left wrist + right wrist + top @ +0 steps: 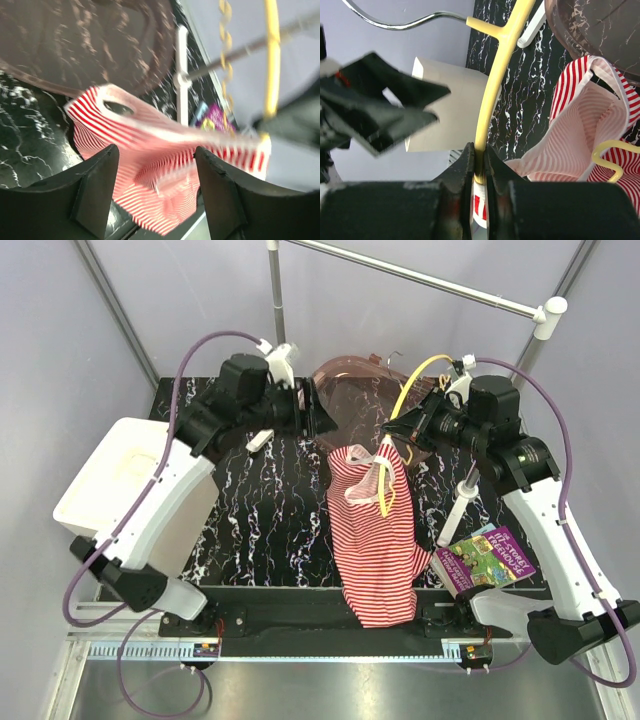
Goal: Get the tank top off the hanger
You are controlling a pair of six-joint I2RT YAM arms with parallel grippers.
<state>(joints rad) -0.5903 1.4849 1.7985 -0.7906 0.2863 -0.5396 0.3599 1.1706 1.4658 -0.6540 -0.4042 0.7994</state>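
Bench (260,510) under both tools. Tank top (375,540) hangs below right tool (479,160), threaded on hanger (495,85). Right tool clamped on hanger arm. Left tool (156,150) apart, empty, facing garment. Step: stripping not yet done. Next, likely: left tool pinches fabric near strap, pulls it off hanger end.

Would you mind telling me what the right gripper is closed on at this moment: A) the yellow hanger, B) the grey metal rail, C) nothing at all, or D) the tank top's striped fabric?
A: in the right wrist view the right gripper is pinched shut on the yellow arm of the hanger, while the tank top hangs off to one side of it.
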